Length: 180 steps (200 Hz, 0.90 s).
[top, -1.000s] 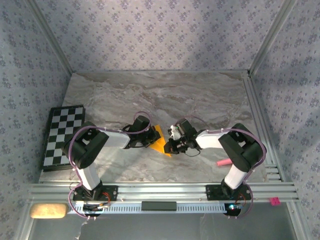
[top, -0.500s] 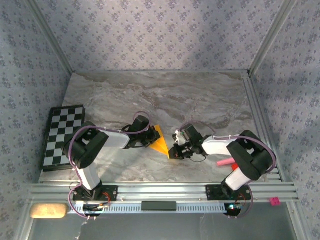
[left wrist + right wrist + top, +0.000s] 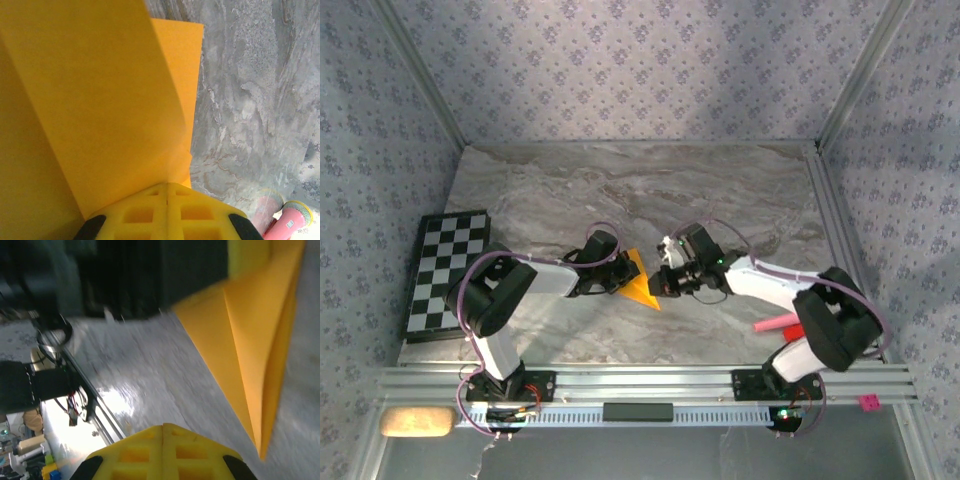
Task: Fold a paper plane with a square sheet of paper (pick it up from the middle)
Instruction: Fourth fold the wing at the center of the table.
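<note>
My left claw point(image 3: 616, 281) is shut tight with its tips on the left side of the paper plane point(image 3: 641, 288). I think it is pinning the plane to the table point(image 3: 620, 190), but I cannot tell if it pinches or only presses. The paper looks like a pointy orange dart with one flap standing up, so I guess I am at the late folds, and my right claw point(image 3: 666, 282) - shut too, holding nothing - hangs just beside its right edge. Next that claw should push the flap flat and rub along the crease - softly, or the thin paper may slide.
</note>
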{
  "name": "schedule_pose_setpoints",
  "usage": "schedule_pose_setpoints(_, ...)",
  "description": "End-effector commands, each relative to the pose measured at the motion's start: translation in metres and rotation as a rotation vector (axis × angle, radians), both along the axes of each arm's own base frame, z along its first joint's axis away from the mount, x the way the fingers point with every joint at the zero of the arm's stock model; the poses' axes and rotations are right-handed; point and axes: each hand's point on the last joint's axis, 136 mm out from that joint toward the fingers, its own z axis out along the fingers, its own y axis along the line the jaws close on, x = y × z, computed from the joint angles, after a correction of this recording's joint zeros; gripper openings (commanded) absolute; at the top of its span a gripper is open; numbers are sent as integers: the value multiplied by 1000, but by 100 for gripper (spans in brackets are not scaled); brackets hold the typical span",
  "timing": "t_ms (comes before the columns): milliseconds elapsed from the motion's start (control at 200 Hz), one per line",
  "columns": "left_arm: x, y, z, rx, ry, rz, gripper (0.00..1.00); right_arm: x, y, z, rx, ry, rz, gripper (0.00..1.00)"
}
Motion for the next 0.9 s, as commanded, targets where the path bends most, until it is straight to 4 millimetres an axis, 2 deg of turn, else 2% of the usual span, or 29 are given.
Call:
schedule_pose_setpoints(0, -17, 27, -36, 129, 80, 31, 6, 9, 4, -23, -59, 57, -10, 4)
schedule_pose_setpoints(195, -17, 27, -35, 126, 79, 31, 6, 22, 15, -38, -89, 72, -29, 4)
schedule_pose_setpoints(435, -18, 26, -36, 124, 80, 29, 6, 21, 5, -61, -138, 117, -47, 4)
schedule_pose_setpoints(590, -17, 26, -35, 124, 78, 28, 6, 10, -4, -78, -159, 161, -48, 4)
schedule_pose_setpoints(735, -17, 27, -34, 126, 75, 30, 6, -9, -14, -95, -180, 206, -37, 4)
schedule_pose_setpoints(895, -13, 24, -27, 118, 57, 23, 7, -20, -26, -104, -218, 246, -59, 3)
